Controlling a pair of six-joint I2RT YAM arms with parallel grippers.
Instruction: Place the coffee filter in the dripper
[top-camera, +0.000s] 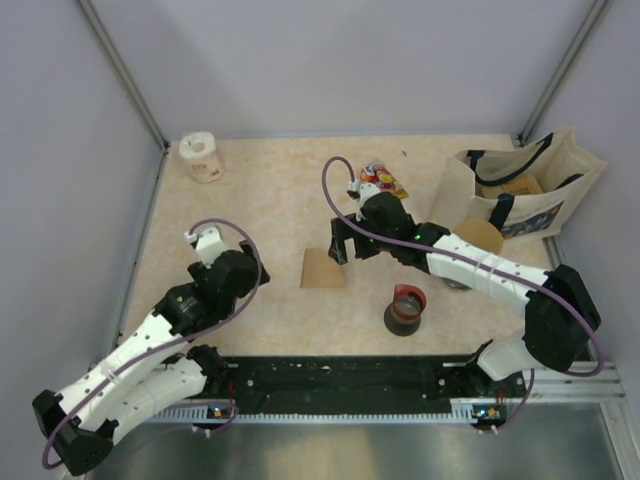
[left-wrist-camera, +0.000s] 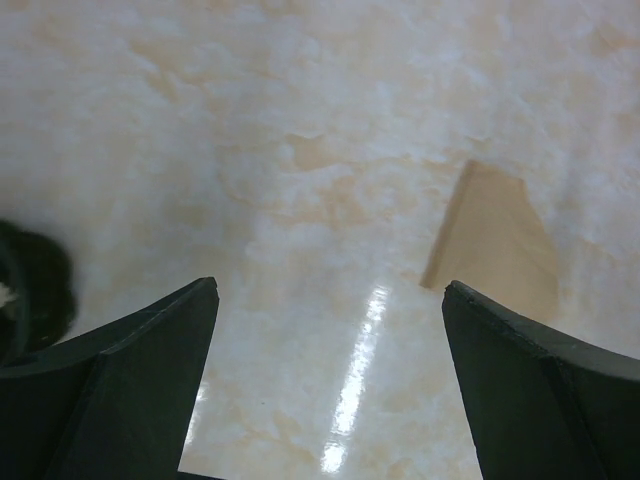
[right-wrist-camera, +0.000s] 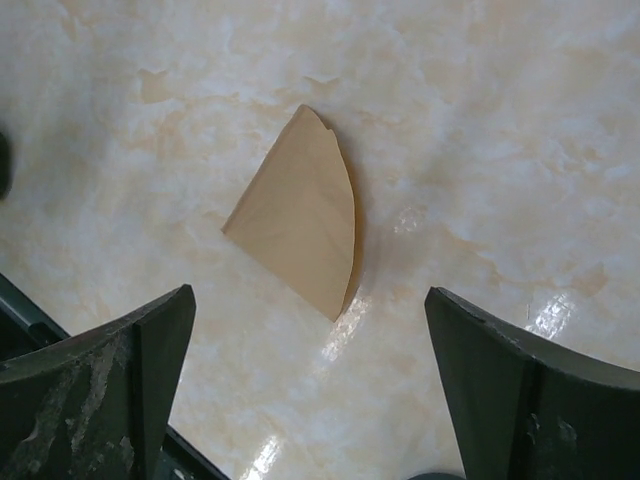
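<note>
Centrally, coffee filter (top-camera: 323, 268) on marbled tabletop (top-camera: 270, 190); lilac walls (top-camera: 350, 60).

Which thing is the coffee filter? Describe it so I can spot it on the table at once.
Look at the beige marbled table and go to its middle. The coffee filter lies there, just left of the black cup with the red rim. It is a thin tan paper wedge lying flat on the surface, while the cup stands upright.
</note>
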